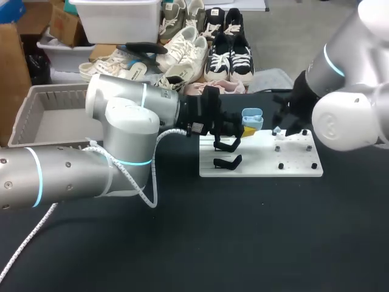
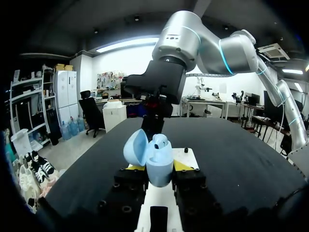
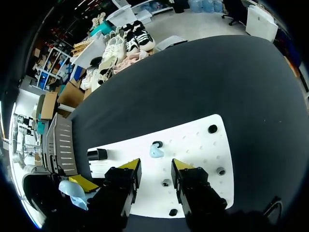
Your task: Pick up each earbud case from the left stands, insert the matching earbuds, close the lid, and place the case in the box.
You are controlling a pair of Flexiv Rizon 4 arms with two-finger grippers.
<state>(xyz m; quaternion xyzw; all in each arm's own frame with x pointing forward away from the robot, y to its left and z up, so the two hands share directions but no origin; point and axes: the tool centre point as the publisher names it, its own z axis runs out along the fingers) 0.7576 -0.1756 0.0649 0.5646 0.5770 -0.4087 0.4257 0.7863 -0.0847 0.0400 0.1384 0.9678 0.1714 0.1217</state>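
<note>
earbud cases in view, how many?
1. The light-blue earbud case, lid open, is gripped in the left gripper over the white board. The black stands look empty; the arms may hide others.

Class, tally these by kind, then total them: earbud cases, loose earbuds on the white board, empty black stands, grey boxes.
Earbud case: 1
Loose earbud: 1
Empty black stands: 2
Grey box: 1
Total: 5

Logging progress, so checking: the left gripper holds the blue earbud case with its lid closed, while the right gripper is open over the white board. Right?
One slip: the lid is open, not closed; the left wrist view shows it swung aside on the blue earbud case held in the left gripper. The right gripper is open over the white board.
</note>
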